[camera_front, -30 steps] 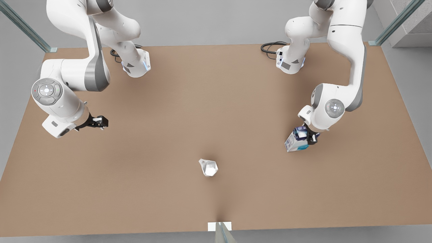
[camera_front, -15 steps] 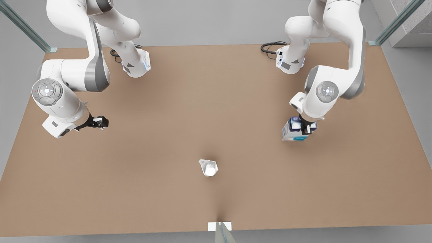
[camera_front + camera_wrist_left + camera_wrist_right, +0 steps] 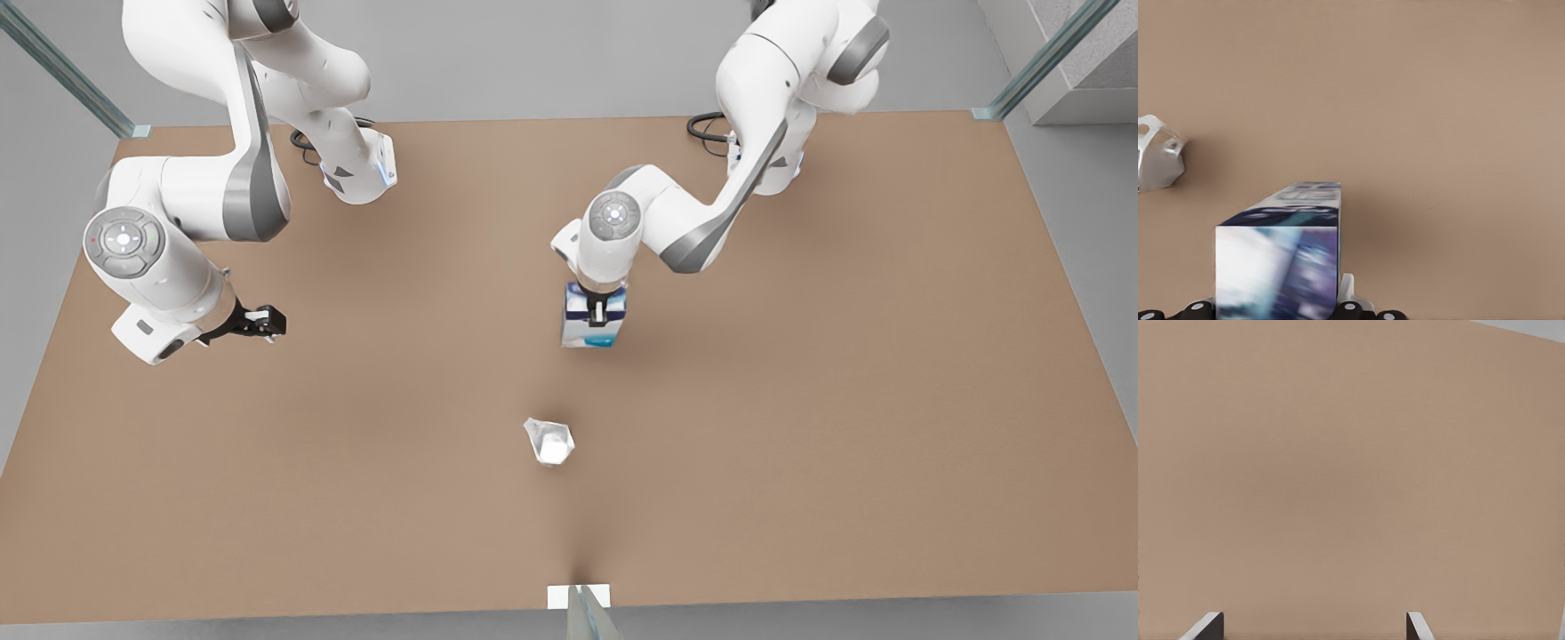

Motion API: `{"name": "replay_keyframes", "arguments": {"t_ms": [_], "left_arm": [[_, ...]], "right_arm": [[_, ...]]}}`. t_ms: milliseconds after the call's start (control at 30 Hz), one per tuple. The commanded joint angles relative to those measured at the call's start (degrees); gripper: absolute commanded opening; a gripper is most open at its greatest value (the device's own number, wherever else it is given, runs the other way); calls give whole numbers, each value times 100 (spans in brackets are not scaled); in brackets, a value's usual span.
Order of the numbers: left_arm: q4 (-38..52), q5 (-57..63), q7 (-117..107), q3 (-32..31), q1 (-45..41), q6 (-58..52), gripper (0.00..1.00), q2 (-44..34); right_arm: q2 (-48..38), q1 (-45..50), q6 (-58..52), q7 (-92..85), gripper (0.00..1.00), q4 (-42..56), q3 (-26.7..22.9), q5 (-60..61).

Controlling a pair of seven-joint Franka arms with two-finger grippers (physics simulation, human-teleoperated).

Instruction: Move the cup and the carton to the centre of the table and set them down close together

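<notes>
The left gripper (image 3: 597,313) is holding the carton (image 3: 591,324) and has carried it from the front view's right side to near the centre of the worktop (image 3: 800,444), close behind the cup (image 3: 550,441). The right gripper (image 3: 258,323) is waiting with fingers spread wide, at the same place as before.

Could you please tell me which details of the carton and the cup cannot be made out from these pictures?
- Carton: its top is covered by the left end effector in the front view; lettering is blurred in the left wrist view.
- Whether the carton touches the table: cannot tell.
- Cup: cut by the left wrist view's edge.
</notes>
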Motion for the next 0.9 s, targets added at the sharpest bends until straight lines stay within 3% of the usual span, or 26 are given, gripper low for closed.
{"name": "replay_keyframes", "arguments": {"t_ms": [0, 333, 367, 400, 700, 867], "left_arm": [[0, -136, 4, 1, -15, 1, 61, 32], [299, -127, -5, 844, -1061, 291, 63, 621], [299, -144, -31, 853, -1069, 300, 85, 664], [308, -144, -75, 853, -1078, 309, 99, 708], [299, -153, -137, 879, -1140, 396, 100, 700], [281, -338, -75, 879, -990, -166, 100, -205]], "right_arm": [[0, 0, 1, 0, 100, -5, 0, 0], [43, 0, 19, 0, 100, 3, 0, 0], [43, 0, 19, 0, 100, 3, 0, 0], [43, 0, 19, 0, 100, 3, 0, 0], [43, 0, 37, 0, 100, 3, 0, 9], [52, 0, 54, 0, 100, 3, 0, 9]]}}
